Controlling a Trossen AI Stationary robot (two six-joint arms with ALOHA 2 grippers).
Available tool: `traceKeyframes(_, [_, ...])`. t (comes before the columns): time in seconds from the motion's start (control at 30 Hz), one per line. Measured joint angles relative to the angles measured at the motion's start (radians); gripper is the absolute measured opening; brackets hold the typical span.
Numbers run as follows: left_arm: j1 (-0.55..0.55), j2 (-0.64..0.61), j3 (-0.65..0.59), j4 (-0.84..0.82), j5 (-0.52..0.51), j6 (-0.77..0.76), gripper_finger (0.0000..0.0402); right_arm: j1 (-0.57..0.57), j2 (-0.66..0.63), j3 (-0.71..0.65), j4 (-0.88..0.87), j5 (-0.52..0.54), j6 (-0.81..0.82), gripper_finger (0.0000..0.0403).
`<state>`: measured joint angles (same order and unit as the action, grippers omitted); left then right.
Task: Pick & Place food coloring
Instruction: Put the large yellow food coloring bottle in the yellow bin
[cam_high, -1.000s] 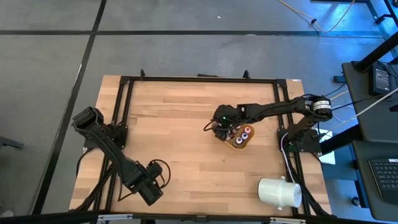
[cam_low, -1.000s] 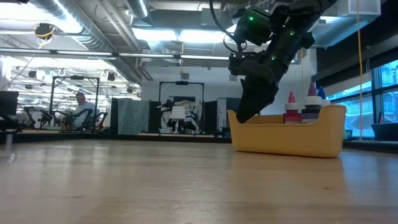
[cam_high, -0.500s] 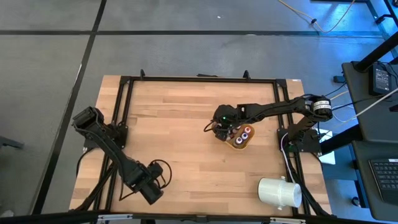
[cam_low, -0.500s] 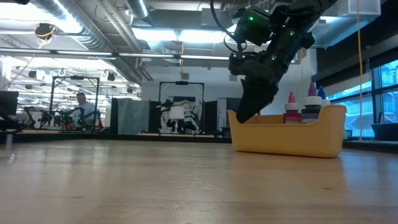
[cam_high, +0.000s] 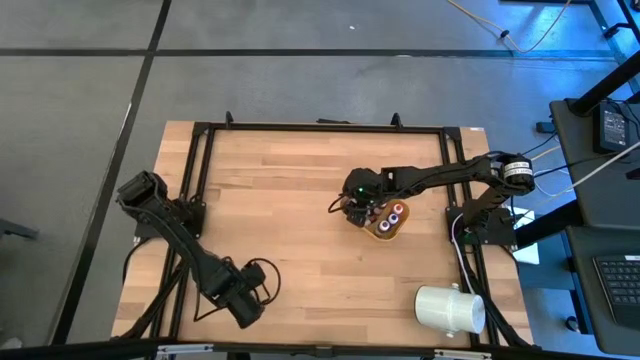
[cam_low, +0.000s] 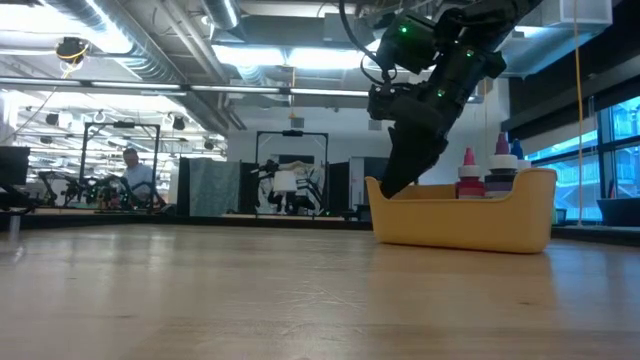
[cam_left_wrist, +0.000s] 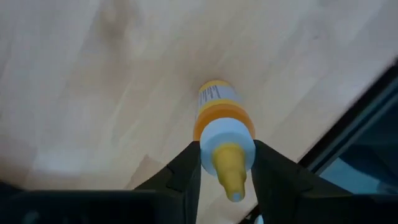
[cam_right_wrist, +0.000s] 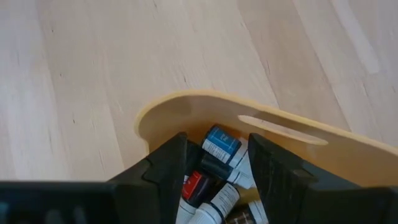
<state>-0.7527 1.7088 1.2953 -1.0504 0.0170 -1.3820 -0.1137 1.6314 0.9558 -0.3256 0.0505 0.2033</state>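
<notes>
A small orange food coloring bottle (cam_left_wrist: 222, 115) with a white collar and a yellow dropper tip stands on the wood near the table's near left corner. My left gripper (cam_left_wrist: 227, 168) (cam_high: 250, 300) is over it, shut on it. Right of the table's middle, a yellow-orange bowl (cam_high: 386, 230) (cam_low: 470, 225) holds several more small bottles (cam_high: 397, 212) (cam_low: 467, 172). My right gripper (cam_high: 356, 210) (cam_low: 395, 185) (cam_right_wrist: 217, 168) reaches down into the bowl's left end. Its fingers stand apart, with a blue-labelled bottle (cam_right_wrist: 221, 143) and dark ones between them. My left gripper pinches the bottle's white collar (cam_left_wrist: 227, 138), just under the dropper tip, between its two fingers. The fingers come from above and point down. The bottle stays upright with its base on the table. My right gripper's fingers flank the bottles in the bowl; I cannot tell whether they touch any.
A big white cylinder (cam_high: 450, 308) lies at the near right corner. Black frame rails (cam_high: 200, 200) run around the table, and one (cam_left_wrist: 354, 155) passes close by the orange bottle. Bare wood stretches between the two arms.
</notes>
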Motion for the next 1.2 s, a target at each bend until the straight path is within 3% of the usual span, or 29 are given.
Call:
traceKeyframes(0.2, [0.104,0.000,0.053,-0.001,-0.030,0.203,0.0112,0.019,-0.078,0.076,-0.087,0.013,-0.087,0.0175])
traceKeyframes(0.4, [0.260,0.000,0.108,0.040,-0.074,0.575,0.0118,0.104,-0.223,0.145,-0.216,0.046,-0.109,0.0175])
traceKeyframes(0.57, [0.381,0.000,0.165,0.114,-0.045,0.844,0.0113,0.209,-0.347,0.092,-0.301,0.193,-0.030,0.0175])
traceKeyframes(0.7, [0.441,0.000,0.218,0.115,-0.066,1.036,0.0113,0.261,-0.412,0.035,-0.328,0.229,0.059,0.0175])
traceKeyframes(0.93, [0.514,0.045,0.311,0.096,-0.097,1.170,0.0113,0.274,-0.431,-0.021,-0.332,0.235,0.106,0.0175])
traceKeyframes(1.07, [0.545,0.148,0.432,0.011,-0.069,1.248,0.0113,0.274,-0.431,-0.026,-0.333,0.291,0.103,0.0175])
traceKeyframes(1.2, [0.561,0.252,0.553,-0.077,-0.104,1.315,0.0116,0.274,-0.431,-0.026,-0.335,0.307,0.103,0.0175])
